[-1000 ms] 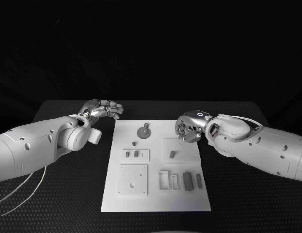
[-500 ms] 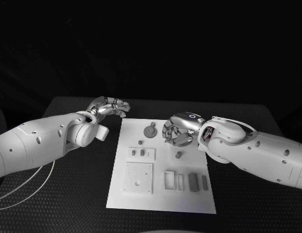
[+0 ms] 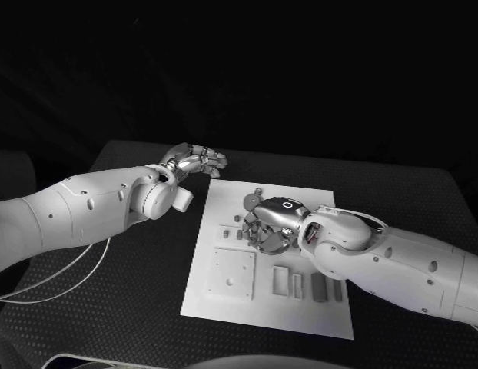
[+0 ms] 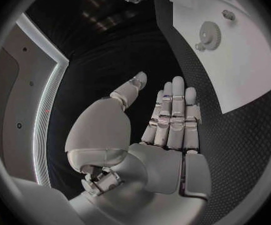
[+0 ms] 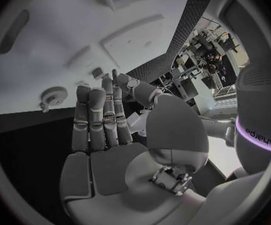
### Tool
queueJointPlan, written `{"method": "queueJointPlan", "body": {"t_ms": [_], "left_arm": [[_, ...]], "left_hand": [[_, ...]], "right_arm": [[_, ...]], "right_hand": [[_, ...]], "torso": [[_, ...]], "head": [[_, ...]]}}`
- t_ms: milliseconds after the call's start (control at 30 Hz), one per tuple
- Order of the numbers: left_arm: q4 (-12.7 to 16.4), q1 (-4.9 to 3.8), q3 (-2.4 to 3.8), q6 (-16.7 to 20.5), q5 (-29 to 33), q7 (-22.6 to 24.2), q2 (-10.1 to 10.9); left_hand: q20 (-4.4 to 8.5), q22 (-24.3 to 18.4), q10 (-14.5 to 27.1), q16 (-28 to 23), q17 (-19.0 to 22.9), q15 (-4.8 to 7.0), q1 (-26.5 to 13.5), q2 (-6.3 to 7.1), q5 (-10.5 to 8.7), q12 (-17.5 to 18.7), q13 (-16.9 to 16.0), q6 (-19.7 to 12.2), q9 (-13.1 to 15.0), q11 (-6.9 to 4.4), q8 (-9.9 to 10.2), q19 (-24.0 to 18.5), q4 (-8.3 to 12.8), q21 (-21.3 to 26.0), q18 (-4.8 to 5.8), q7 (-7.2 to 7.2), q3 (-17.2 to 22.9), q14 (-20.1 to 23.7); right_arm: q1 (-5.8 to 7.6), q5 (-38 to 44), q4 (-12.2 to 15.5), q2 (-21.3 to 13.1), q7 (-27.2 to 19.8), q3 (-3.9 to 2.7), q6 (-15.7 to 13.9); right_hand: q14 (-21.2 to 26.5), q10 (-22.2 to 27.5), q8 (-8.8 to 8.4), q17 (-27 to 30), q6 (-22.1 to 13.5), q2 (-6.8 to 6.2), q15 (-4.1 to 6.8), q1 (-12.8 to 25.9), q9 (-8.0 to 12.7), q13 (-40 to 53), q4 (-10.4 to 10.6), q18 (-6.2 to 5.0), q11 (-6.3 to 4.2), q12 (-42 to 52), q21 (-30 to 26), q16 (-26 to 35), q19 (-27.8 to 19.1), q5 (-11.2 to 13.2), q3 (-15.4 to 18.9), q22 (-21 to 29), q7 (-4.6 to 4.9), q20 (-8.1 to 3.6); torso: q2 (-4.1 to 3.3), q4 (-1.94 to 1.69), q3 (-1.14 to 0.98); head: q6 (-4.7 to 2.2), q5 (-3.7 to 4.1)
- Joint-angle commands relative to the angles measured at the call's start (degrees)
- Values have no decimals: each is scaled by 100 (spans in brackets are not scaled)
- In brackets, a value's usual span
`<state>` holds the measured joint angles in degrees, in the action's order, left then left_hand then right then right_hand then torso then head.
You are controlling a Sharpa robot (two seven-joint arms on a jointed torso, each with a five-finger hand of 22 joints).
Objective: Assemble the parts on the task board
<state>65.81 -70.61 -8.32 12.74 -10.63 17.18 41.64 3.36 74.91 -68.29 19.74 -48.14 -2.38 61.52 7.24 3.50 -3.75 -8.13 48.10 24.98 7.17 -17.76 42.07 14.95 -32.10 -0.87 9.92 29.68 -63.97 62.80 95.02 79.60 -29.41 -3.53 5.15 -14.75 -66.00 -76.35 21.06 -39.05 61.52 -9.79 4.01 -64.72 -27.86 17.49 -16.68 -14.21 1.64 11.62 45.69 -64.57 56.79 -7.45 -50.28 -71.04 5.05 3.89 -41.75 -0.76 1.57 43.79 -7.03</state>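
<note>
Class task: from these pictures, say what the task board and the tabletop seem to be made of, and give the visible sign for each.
Task board: probably matte white plastic, smooth and flat, with no glare. Tabletop: black, with a fine dotted weave, so perhaps a textured rubber or fabric mat.

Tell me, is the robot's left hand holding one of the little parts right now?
No. In the left wrist view the left hand has its fingers stretched out straight with nothing in them, beside the white task board.
</note>
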Motion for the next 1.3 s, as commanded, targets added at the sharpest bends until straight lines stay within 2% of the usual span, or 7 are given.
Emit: {"method": "queueJointPlan", "body": {"t_ms": [33,133,233,333,600,900,1300], "left_arm": [[6,-7,6,13,50,54,-23],[6,-7,6,8,50,50,-23],[0,-7,6,6,51,53,-36],[-5,-7,6,-10,54,47,-53],[-7,-7,6,-13,54,45,-59],[-4,-6,6,-28,54,41,-57],[-1,-6,6,-62,56,36,-48]], "left_hand": [[-16,97,6,-21,-6,-10,-8,-13,-26,-27,8,-2,-6,9,-2,37,-3,31,-24,44,-14,-48],[-16,96,6,-22,-6,-10,-8,-13,-26,-28,8,-1,-6,9,-3,37,-3,31,-24,44,-14,-48],[-16,96,6,-23,-6,-10,-7,-12,-26,-28,8,-1,-6,8,-4,37,-4,32,-23,43,-13,-47],[-16,96,5,-24,-6,-11,-8,-12,-26,-28,8,-1,-6,8,-4,37,-5,32,-23,43,-13,-47],[-17,96,6,-26,-7,-12,-9,-13,-26,-28,8,-2,-6,8,-6,37,-8,34,-22,44,-13,-46],[-18,95,6,-29,-8,-12,-11,-14,-26,-28,9,-5,-7,9,-6,38,-12,36,-22,44,-14,-46],[-19,95,6,-31,-9,-13,-16,-15,-27,-29,10,-8,-8,9,-7,38,-18,38,-21,46,-15,-46]], "right_arm": [[-50,425,12,52,1,58,16],[-77,467,16,102,6,150,40],[-106,539,8,146,9,207,52],[-142,564,1,175,15,239,70],[-185,638,4,212,28,297,115],[-195,669,-20,214,58,315,184],[-208,895,-29,202,218,328,248]], "right_hand": [[-6,-27,11,-10,-9,58,25,-14,-10,8,14,-78,23,-28,21,27,8,-20,34,-5,32,-12],[-7,-28,11,-11,-9,61,25,-13,-12,10,14,-79,23,-30,22,28,9,-23,36,-6,32,-13],[-8,-29,10,-12,-9,63,25,-13,-13,12,14,-79,22,-31,22,29,9,-26,37,-6,32,-13],[-10,-30,10,-13,-9,64,26,-12,-14,14,15,-79,22,-33,22,30,10,-28,40,-7,32,-13],[-14,-32,10,-15,-9,67,26,-9,-18,20,15,-79,22,-36,23,33,11,-38,45,-10,33,-14],[-16,-34,9,-18,-9,71,26,-5,-22,26,15,-79,22,-41,24,37,12,-46,50,-12,32,-15],[-30,-43,8,-27,-8,66,29,0,-35,45,14,-79,19,-52,28,44,19,-100,59,-19,31,-19]], "torso": [[0,-2,-1],[1,7,-4],[-1,13,-7],[0,15,-2],[4,4,-4],[2,10,-3],[5,12,0]], "head": [[43,-55],[59,-93],[96,-111],[140,-106],[177,-125],[225,-144],[235,-137]]}}
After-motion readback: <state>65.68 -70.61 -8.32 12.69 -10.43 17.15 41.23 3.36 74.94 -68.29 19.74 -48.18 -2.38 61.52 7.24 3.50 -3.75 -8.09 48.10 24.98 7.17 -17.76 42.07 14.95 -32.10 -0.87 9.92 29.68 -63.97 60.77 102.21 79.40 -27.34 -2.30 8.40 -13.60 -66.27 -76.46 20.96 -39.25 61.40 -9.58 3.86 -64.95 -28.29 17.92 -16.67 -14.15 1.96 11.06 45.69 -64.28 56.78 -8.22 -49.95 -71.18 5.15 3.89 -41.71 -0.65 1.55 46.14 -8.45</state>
